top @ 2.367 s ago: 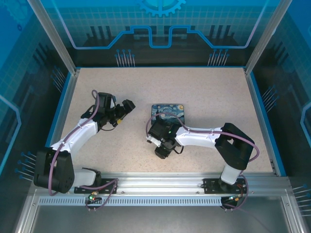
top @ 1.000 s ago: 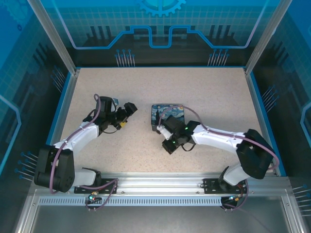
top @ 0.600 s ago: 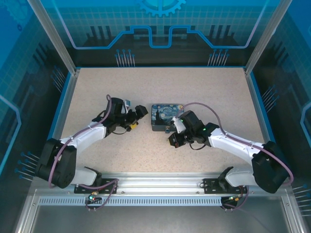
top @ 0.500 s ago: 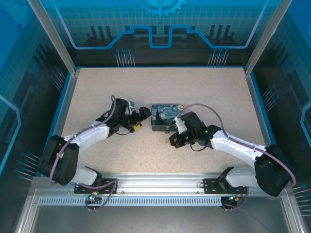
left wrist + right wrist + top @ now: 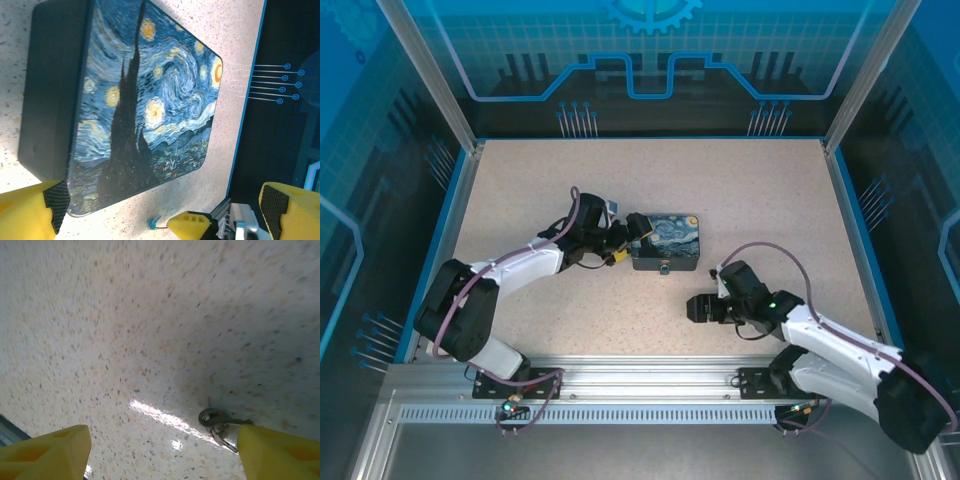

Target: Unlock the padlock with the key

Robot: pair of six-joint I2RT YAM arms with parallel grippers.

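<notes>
One key (image 5: 218,424) lies apart from one box (image 5: 150,110).

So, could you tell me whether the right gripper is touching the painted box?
Apart. The top view shows the right gripper nearer the arm bases than the painted box, with bare table between them.
</notes>
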